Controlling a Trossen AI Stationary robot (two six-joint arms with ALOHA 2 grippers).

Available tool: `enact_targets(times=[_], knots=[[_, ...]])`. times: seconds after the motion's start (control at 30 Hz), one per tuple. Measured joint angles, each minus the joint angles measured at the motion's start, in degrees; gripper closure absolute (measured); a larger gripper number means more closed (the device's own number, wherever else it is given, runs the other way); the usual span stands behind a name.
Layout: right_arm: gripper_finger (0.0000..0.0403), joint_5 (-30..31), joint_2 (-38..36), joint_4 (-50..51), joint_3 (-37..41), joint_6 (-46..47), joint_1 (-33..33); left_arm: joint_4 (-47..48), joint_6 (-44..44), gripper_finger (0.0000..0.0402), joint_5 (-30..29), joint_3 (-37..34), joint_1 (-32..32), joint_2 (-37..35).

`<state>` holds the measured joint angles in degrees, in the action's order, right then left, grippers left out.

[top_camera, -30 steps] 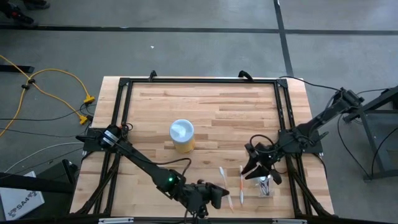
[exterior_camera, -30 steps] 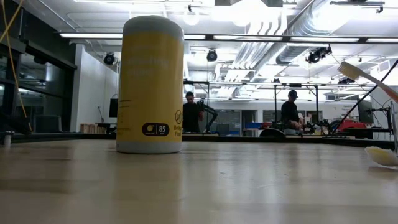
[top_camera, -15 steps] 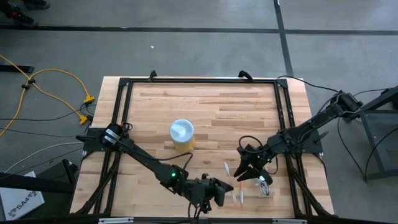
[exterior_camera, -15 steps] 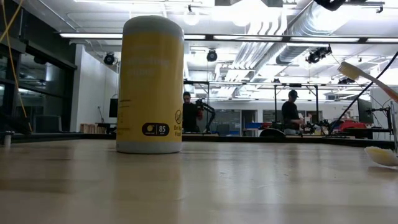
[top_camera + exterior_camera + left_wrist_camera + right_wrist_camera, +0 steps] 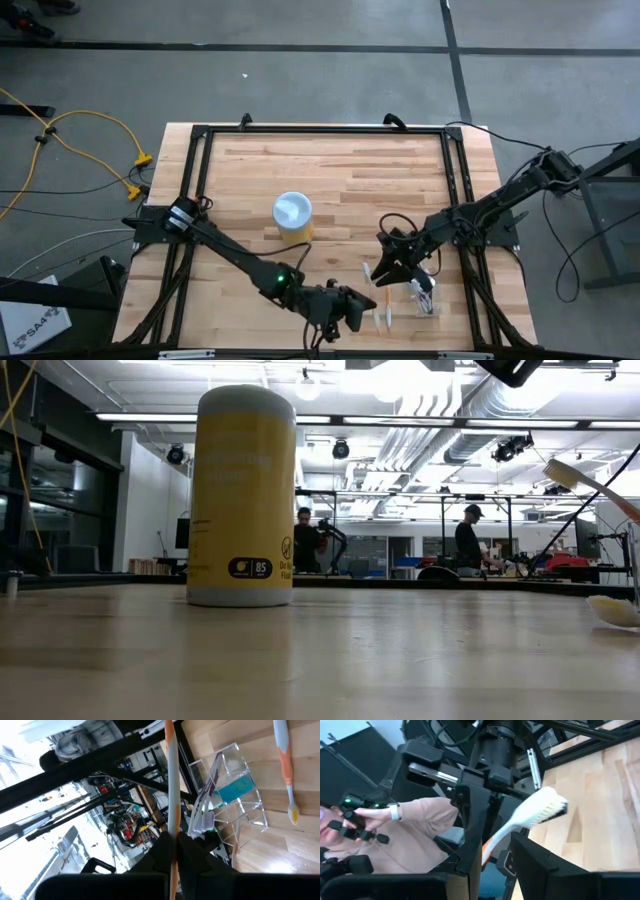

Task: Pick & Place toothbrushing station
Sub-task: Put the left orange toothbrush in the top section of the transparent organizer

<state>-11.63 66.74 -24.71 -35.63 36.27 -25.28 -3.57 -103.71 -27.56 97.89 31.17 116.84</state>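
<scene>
The left gripper (image 5: 172,852) is clamped shut on a thin brush (image 5: 171,785), pinching the handle near its middle so it juts out both ways as a slim white and orange rod. Held so, the brush could be steered endwise toward the holder (image 5: 235,795), probably the point of the grip. In the high view this gripper (image 5: 350,305) sits at the near edge of the table (image 5: 340,170), just left of the holder (image 5: 424,297).

The right gripper (image 5: 490,847) holds nothing yet, its fingers part-closed around the narrow handle of the same brush, the white bristled head sticking out clear of them. From above it (image 5: 392,272) hangs over the near right of the table, close to the holder.

The holder is clear, hard plastic with flat walls and slots; a teal piece shows inside, and several brushes lean in it. Another brush (image 5: 285,765), white and orange, lies flat on the wood beside it.

A yellow canister (image 5: 293,219) with a white lid stands mid-table, smooth and cylindrical. The table is pale planked wood.
</scene>
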Motion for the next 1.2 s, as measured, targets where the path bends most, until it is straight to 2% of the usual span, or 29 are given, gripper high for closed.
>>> enact_targets(times=[0.87,1.2], knots=[[0.0308,-1.0,0.0,-0.4,0.0,0.1,0.3,-1.9,-2.3,0.0399,0.9,0.0,-1.5,0.0],[0.0308,-1.0,0.0,-1.5,0.0,0.2,0.3,-3.3,-2.1,0.0399,5.0,0.0,-2.6,0.0]])
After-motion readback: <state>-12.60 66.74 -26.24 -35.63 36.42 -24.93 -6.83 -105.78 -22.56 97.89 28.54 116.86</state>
